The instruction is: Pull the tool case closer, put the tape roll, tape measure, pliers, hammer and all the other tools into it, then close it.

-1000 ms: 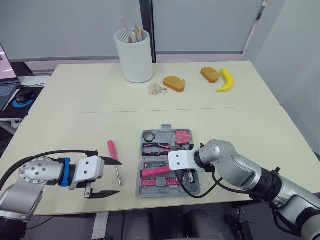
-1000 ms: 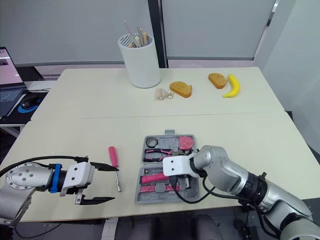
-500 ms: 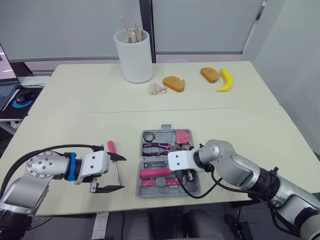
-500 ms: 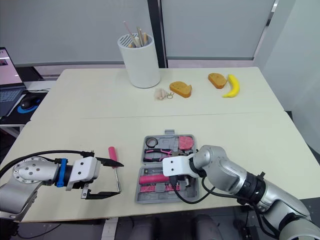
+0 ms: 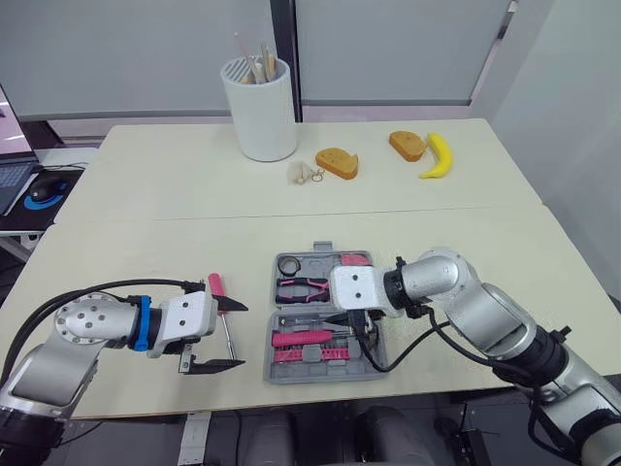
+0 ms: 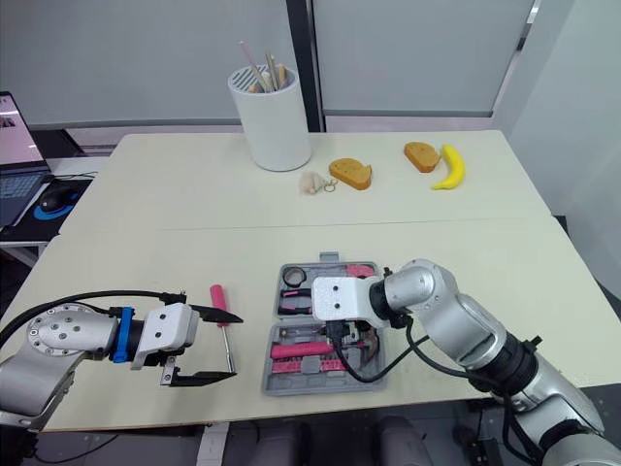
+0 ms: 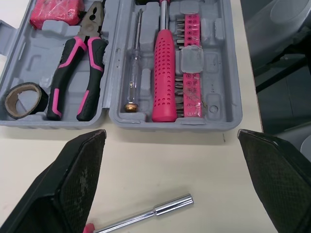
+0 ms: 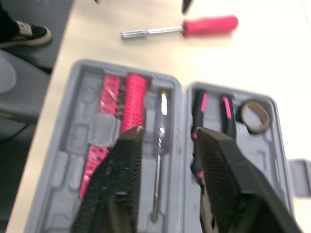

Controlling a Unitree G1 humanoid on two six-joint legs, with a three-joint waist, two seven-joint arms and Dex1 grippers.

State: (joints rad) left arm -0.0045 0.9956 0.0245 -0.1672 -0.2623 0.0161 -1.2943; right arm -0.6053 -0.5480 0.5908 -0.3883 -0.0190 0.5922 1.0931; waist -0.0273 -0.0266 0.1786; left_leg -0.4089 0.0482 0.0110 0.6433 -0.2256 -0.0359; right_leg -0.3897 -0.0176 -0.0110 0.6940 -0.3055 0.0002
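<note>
Two end effectors (image 5: 239, 335) (image 8: 168, 131) open, empty

2 cream tables (image 5: 146, 184) abut before grey wall panels (image 5: 126, 49).

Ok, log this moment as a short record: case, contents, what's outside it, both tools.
case: tool case open on the table
inside: tape roll, pliers, pink dotted handle
outside: screwdriver, on the table at the case's left
left tool: open, at the screwdriver's shaft
right tool: open, empty, above the case
</note>
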